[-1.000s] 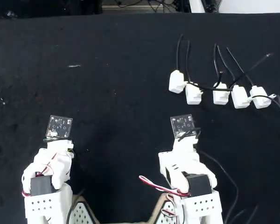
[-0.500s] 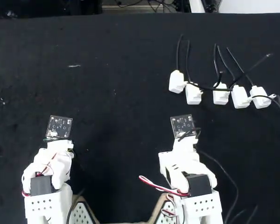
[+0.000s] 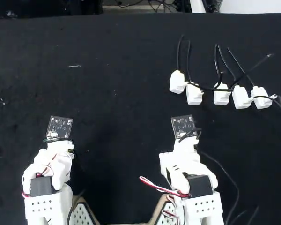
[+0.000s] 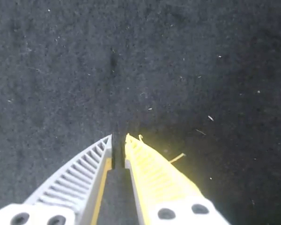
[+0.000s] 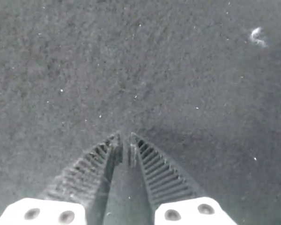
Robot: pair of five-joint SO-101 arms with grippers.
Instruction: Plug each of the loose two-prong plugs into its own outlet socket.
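A black cloth-covered table (image 3: 107, 70) is seen from above. A row of five small white plastic plug blocks (image 3: 222, 93) lies toward the far side, ahead of the right arm, with thin black cords (image 3: 187, 56) trailing away. From this height it is unclear which are plugs and which are sockets. Both arms sit at the near edge, well apart from the row. The left gripper (image 4: 118, 139) has its fingers closed on nothing, and so does the right gripper (image 5: 124, 139).

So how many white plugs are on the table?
5 white plugs, in a row on the right side of the table: first, second, third, fourth, fifth. None looks hidden.
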